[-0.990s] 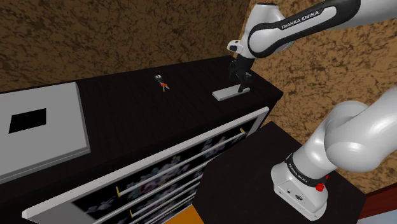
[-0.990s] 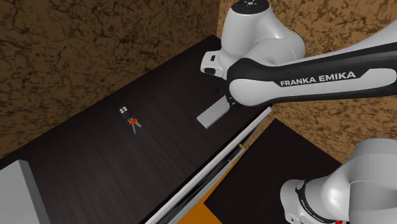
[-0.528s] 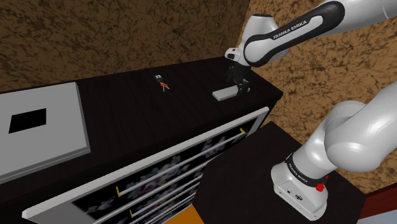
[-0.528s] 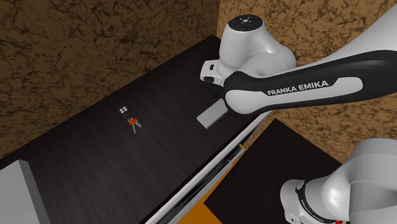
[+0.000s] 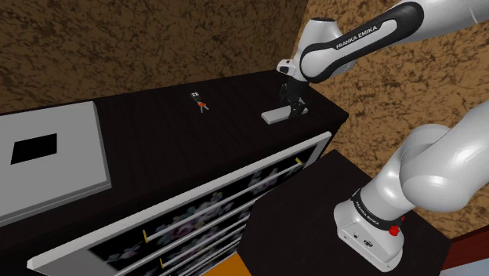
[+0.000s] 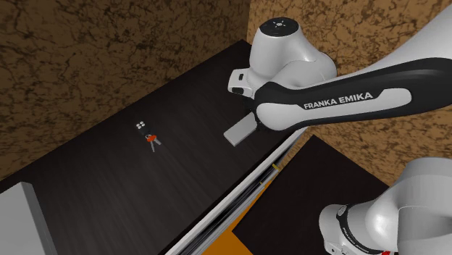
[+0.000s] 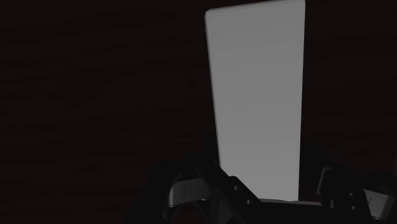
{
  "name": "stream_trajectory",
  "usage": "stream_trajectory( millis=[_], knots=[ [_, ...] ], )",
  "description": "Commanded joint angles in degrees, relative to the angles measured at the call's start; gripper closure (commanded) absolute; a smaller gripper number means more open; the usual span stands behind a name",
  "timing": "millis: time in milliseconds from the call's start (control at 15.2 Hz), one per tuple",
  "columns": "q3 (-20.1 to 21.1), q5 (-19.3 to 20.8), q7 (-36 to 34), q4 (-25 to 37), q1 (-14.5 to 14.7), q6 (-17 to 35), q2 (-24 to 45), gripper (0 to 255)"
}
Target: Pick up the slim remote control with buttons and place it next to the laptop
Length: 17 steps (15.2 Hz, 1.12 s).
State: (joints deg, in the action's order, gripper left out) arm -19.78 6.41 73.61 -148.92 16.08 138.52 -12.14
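A flat grey remote (image 5: pixel 274 117) (image 7: pixel 257 95) lies near the front edge of the dark bench (image 5: pixel 157 149), close to the end by the arm. The black end effector (image 5: pixel 295 113) (image 7: pixel 270 192) stands over one end of the remote, fingers apart on either side. A pale laptop (image 5: pixel 47 153) sits at the far end of the bench.

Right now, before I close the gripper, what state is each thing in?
Flat grey slim remote: lying flat on the dark tabletop, ungripped.
All-black two-finger gripper: open, astride the remote's end.
Flat grey laptop: looks closed, lying flat.
Small keys with red tag: lying loose.
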Motion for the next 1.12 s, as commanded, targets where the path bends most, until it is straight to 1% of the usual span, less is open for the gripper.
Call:
stream_trajectory(
  millis=[0,462,1056],
  knots=[
    [0.00,0.00,-0.01,-0.06,0.00,-0.01,0.03,255],
    [-0.01,-0.01,0.01,-0.04,0.00,-0.01,0.05,255],
    [0.97,1.09,-0.98,3.00,-0.42,-8.22,-5.24,255]
  ],
)
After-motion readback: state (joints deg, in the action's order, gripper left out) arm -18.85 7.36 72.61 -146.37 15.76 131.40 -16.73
